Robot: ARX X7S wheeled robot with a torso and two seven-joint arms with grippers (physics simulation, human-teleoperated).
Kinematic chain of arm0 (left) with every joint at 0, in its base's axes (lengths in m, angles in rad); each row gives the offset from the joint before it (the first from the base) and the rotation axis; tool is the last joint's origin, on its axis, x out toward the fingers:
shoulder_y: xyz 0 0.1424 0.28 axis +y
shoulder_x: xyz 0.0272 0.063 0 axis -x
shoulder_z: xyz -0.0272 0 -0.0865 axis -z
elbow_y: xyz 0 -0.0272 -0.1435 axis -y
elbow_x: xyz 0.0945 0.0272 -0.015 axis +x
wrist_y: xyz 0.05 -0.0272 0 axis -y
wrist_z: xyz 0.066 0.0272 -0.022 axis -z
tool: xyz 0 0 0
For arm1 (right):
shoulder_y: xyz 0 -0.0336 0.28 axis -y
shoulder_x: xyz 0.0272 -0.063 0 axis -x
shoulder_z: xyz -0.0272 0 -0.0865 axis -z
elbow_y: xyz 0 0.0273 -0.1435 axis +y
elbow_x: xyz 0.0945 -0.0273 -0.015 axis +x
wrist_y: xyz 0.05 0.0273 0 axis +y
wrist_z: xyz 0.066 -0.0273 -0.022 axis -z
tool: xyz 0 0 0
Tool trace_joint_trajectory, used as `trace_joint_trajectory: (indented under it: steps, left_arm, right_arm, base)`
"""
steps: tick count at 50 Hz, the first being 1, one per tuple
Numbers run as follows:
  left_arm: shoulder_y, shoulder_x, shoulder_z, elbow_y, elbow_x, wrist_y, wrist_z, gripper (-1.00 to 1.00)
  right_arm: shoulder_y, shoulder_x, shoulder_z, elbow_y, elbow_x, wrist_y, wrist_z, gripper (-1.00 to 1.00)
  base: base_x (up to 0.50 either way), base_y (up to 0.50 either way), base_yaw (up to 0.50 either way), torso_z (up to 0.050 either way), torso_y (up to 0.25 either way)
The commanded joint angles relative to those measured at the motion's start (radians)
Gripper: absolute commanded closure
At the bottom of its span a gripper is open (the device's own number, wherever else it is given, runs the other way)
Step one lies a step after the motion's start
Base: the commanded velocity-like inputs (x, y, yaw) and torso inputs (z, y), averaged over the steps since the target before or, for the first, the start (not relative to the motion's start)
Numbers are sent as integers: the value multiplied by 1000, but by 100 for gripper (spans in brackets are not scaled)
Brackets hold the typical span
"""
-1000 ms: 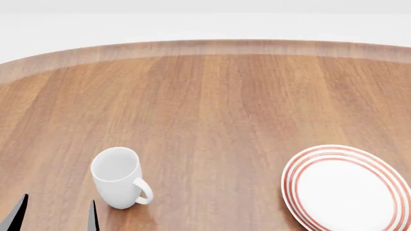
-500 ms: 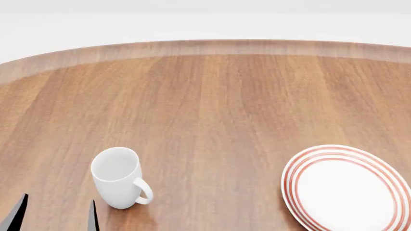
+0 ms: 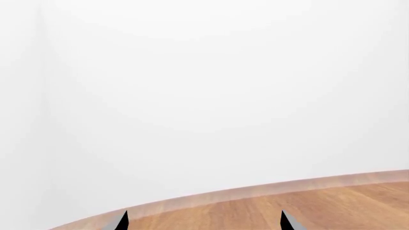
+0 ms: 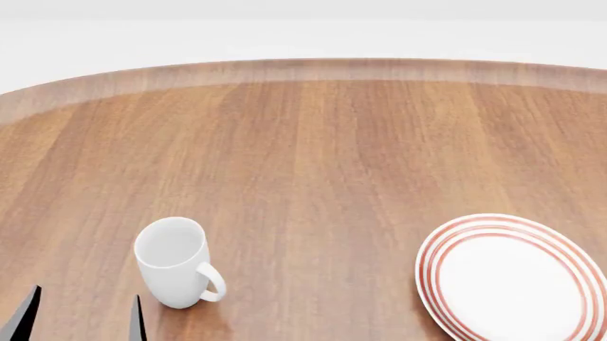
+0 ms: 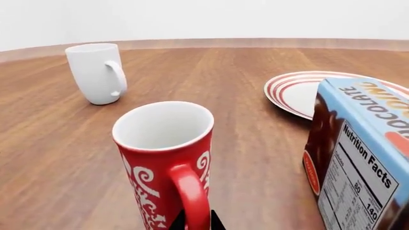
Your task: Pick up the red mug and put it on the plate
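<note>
A tall glossy red mug with white ornament (image 5: 167, 160) is held upright in the right tool at the brown wooden desk (image 4: 313, 156), beyond the head view's near edge. The round red-ringed white plate (image 4: 512, 278) lies near the desk's near right edge, a plain white mug (image 4: 175, 262) well left of it. The left tool (image 4: 81, 320) is spread wide and empty; the right tool is closed on the red mug.

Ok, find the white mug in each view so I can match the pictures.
Head view: white mug at lower left, upright, handle facing the plate.
Right wrist view: upper left, beyond the red mug.
Left wrist view: not in it; only the table edge shows.
Shared landmark: the plate, in head and right wrist views.
</note>
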Motion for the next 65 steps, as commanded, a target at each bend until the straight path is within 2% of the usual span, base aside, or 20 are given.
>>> trace_joint_trajectory:
  steps: [1, 3, 8, 20, 29, 39, 47, 55, 65]
  left_arm:
    - [-1, -1, 2, -3, -2, 6, -2, -100]
    - [-2, -1, 3, -3, -2, 8, -2, -100]
    - [-3, -1, 4, -7, -3, 15, -2, -100]
    - [-5, -3, 8, -11, -4, 24, -1, -100]
    - [-5, -4, 10, -10, -8, 21, -2, -100]
    - [-6, -5, 13, -11, -9, 24, -3, -100]
    - [-6, -6, 14, -10, -7, 22, -6, -100]
    - [-7, -7, 15, -12, -8, 27, -7, -100]
    - [-9, -8, 19, -15, -10, 32, -7, -100]
  right_arm:
    - [-37, 28, 9, -77, -11, 14, 27, 100]
    - [-54, 43, 12, -126, -14, 20, 37, 100]
    - [-175, 126, 48, -437, -57, 101, 124, 100]
    - [-253, 203, 98, -667, -54, 164, 191, 100]
    - [-292, 280, 150, -907, -29, 331, 272, 100]
    - [-261, 362, 221, -1101, 77, 538, 367, 100]
    - [-212, 414, 273, -1167, 233, 603, 405, 100]
    - [-82, 502, 332, -1244, 436, 785, 531, 100]
    - [48, 591, 397, -1271, 679, 861, 664, 100]
  base:
    - [0, 0, 0, 0, 0]
    - [0, 0, 0, 0, 0]
    - [0, 0, 0, 0, 0]
    - [0, 0, 0, 0, 0]
    - [0, 0, 0, 0, 0]
    - [0, 0, 0, 0, 0]
    - [0, 0, 0, 0, 0]
    - [0, 0, 0, 0, 0]
    - [0, 0, 0, 0, 1]
